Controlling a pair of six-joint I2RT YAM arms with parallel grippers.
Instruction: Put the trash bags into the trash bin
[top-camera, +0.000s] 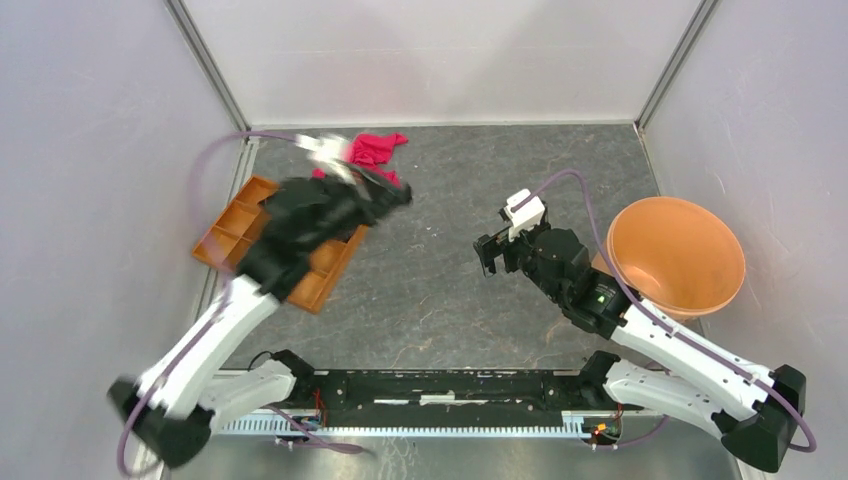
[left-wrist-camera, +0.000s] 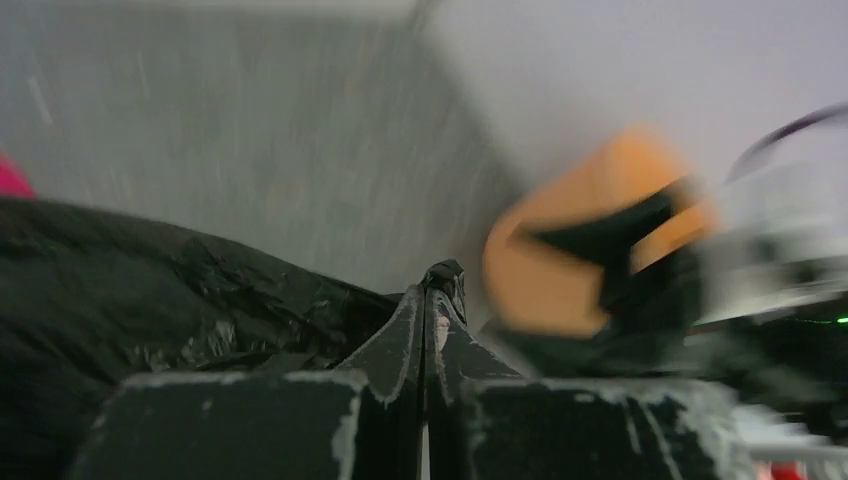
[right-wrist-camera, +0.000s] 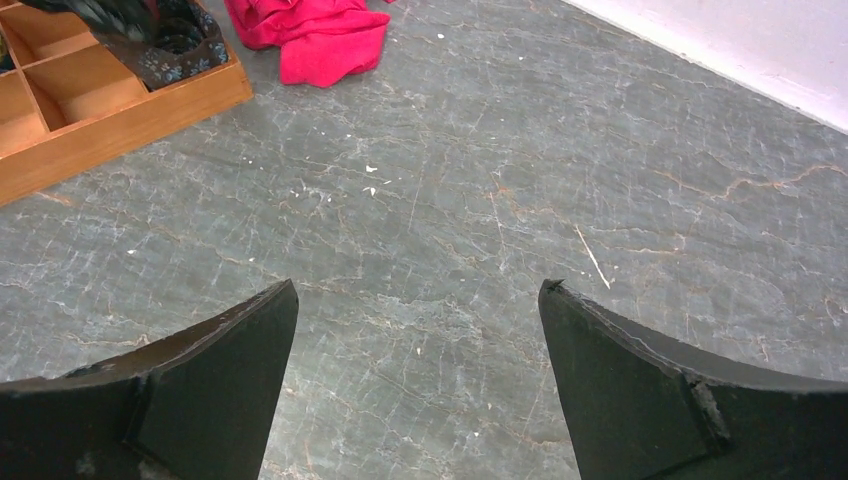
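Left gripper (left-wrist-camera: 440, 285) closed tight, trash bag (left-wrist-camera: 150, 300) held between its fingertips, right gripper (right-wrist-camera: 418, 290) wide open, empty

The trash bag (left-wrist-camera: 150, 300) is glossy black, its creases catching grey glints. The trash bin (top-camera: 676, 255), at three o'clock on the table (top-camera: 440, 300), is plain terracotta orange. The table is dark grey, marbled with white and rust veins. A pink-red cloth (top-camera: 375, 150) lies at eleven o'clock and an orange-brown tray (top-camera: 225, 235) at nine o'clock. The cable (top-camera: 573, 173) is purple.
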